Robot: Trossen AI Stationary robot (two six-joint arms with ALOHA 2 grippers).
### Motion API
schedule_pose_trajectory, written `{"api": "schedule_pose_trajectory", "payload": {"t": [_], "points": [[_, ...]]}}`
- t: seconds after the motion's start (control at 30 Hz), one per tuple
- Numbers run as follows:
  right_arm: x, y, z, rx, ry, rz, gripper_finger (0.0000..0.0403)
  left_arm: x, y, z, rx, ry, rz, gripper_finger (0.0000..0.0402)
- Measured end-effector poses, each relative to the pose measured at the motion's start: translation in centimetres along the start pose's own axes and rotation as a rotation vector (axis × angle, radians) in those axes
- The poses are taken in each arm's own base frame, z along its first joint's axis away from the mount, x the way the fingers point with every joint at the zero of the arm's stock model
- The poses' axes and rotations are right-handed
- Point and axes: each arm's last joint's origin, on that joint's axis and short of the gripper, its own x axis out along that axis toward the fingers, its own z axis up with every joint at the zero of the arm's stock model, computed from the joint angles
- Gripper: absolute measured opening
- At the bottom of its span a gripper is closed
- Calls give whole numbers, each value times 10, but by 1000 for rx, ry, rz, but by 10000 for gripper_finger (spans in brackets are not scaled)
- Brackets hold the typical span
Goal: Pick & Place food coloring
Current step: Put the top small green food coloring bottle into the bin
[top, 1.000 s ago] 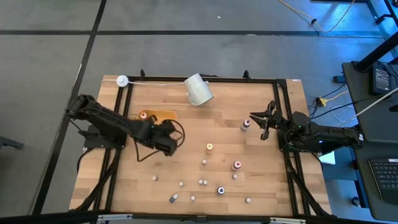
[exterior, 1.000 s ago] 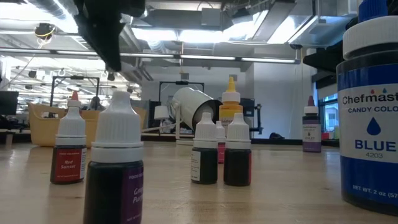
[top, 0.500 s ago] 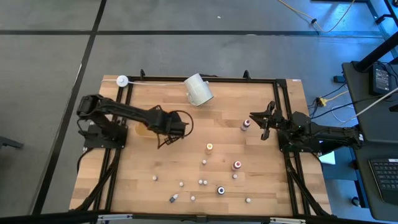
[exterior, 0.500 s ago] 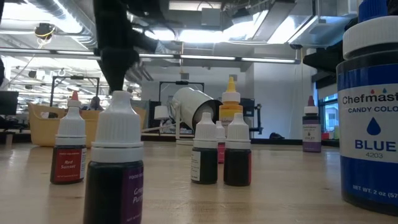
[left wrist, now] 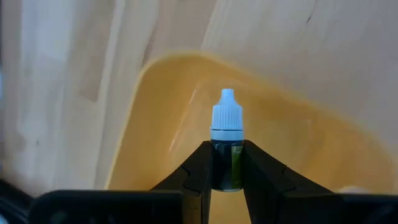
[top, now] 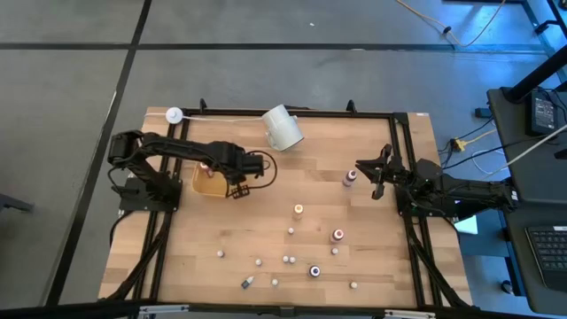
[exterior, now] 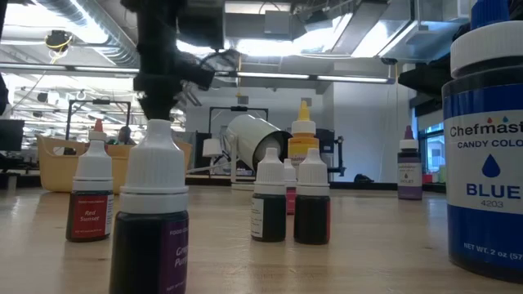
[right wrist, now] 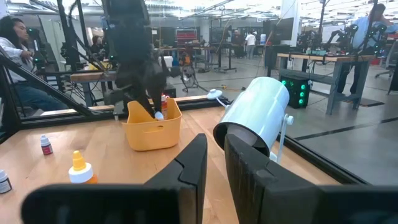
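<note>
Your left pincer (left wrist: pixel 227 168) is pinching a small food coloring bottle (left wrist: pixel 225 143) with a light blue cap. It holds the bottle sideways over the yellow tray (top: pixel 209 182), so the bottle can drop in. Your right pincer (top: pixel 369 180) waits at the right edge of the counter (top: pixel 266 221), open a little with nothing in it. More little bottles (top: pixel 299 210) stand all over the wood. Up close, one big jar (exterior: pixel 487 147) says "Chefmaster", "CANDY COLOR" and "BLUE". A white-capped one (exterior: pixel 91 196) says "Red Sunset".
</note>
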Motion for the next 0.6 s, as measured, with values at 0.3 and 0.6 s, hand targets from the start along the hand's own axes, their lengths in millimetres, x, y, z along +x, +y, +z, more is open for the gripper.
{"api": "schedule_pose_trajectory", "payload": {"t": [0.3,0.6], "points": [[0,0,0,-3,0,0,62,39,3,-12,11,-10,-50,63],[0,0,0,-4,0,0,62,42,2,-12,5,-25,-54,77]]}}
